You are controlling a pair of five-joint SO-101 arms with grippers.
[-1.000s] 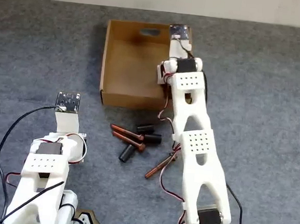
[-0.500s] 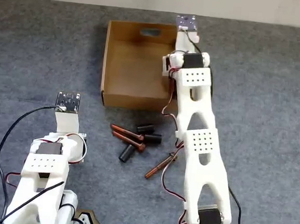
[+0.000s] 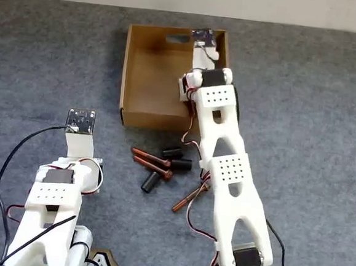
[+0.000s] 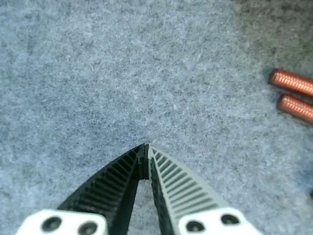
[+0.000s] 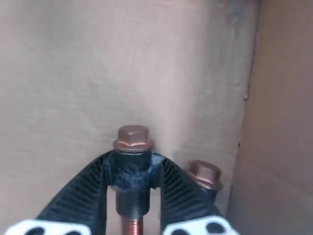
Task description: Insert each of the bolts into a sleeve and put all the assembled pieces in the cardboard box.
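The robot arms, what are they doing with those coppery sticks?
The right end effector is shut on a bolt in its black sleeve, holding it inside the cardboard box, beside another bolt already there. The left end effector is shut and empty over the carpet. Three bolts and three sleeves lie loose on the carpet, not yet put together.

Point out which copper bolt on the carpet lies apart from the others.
The lone bolt lying beside the right arm; the other two bolts lie side by side next to the black sleeves.
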